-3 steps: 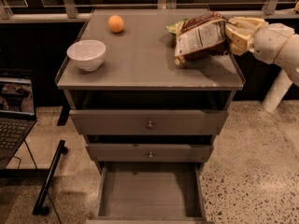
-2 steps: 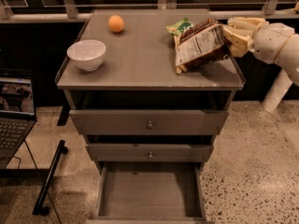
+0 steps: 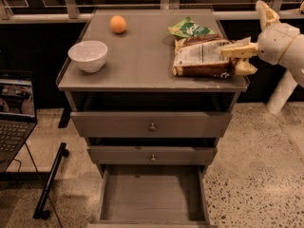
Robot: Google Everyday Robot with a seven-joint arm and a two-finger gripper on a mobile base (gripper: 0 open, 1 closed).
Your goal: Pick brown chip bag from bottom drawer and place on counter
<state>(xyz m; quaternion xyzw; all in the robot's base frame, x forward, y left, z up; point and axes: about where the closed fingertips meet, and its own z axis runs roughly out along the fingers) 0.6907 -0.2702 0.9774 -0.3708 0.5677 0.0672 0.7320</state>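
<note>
1. The crinkly dark brown chip bag with the white label panel point(image 3: 202, 58) lies flat on the flat grey cabinet counter point(image 3: 137, 56), at the counter's right front corner.
2. The deep grey bottom drawer point(image 3: 152, 198), lowest below the counter, stands pulled out and holds nothing.
3. The cream two-finger gripper point(image 3: 229, 62) reaches in over the counter's right edge. Its jaws are open at the bag's right end.
4. Judgement: the pick and carry are done and the bag is down. What is left is to withdraw.
5. Against the earlier frame: the bag was tipped up off the counter and now rests flat. The jaw spread looks wider.
6. A green chip bag point(image 3: 192, 30) lies on the counter just behind the brown one.
</note>
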